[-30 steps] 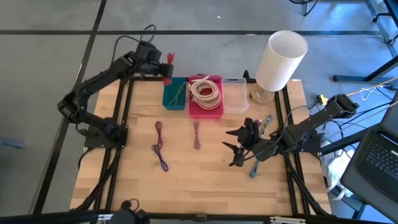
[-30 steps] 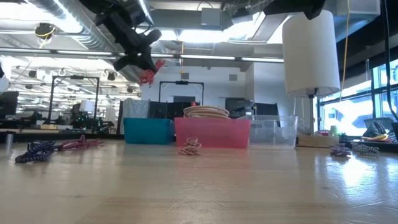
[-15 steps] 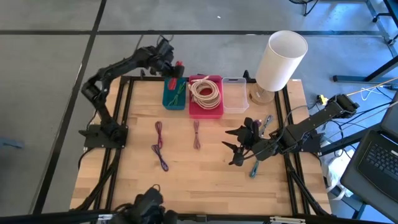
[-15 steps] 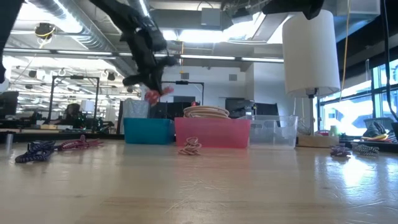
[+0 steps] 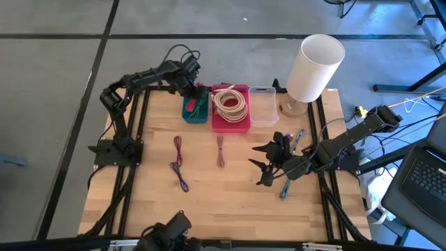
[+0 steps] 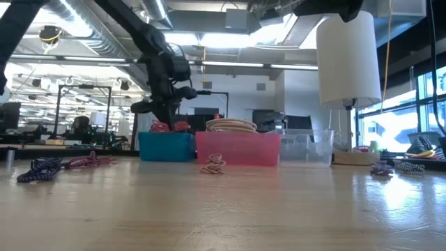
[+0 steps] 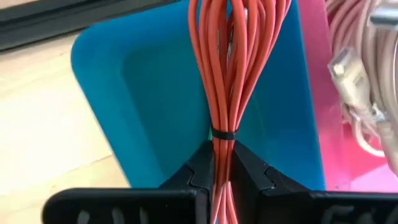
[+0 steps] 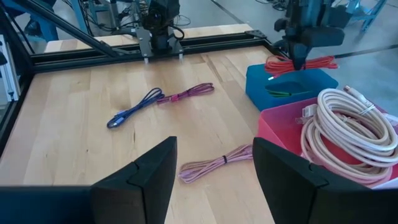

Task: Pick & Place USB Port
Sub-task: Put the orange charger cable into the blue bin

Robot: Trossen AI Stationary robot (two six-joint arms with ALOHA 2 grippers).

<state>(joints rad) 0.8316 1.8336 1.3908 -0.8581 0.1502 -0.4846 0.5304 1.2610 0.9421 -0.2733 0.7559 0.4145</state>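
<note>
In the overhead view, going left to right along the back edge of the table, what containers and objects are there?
Teal plastic bin → pink plastic bin holding a coiled cream cable → clear plastic bin → white cylindrical lamp shade on a round wooden base.

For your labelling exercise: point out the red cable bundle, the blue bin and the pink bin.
red cable bundle (image 7: 222,99), left wrist view, strands above its black tie.
blue bin (image 7: 149,93), left wrist view, bare floor.
pink bin (image 5: 231,125), high view, near rim.

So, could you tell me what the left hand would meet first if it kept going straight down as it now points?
Probably the blue bin: the left hand, shut on the red cable bundle, points into it, so the bundle would likely touch its floor first.
</note>
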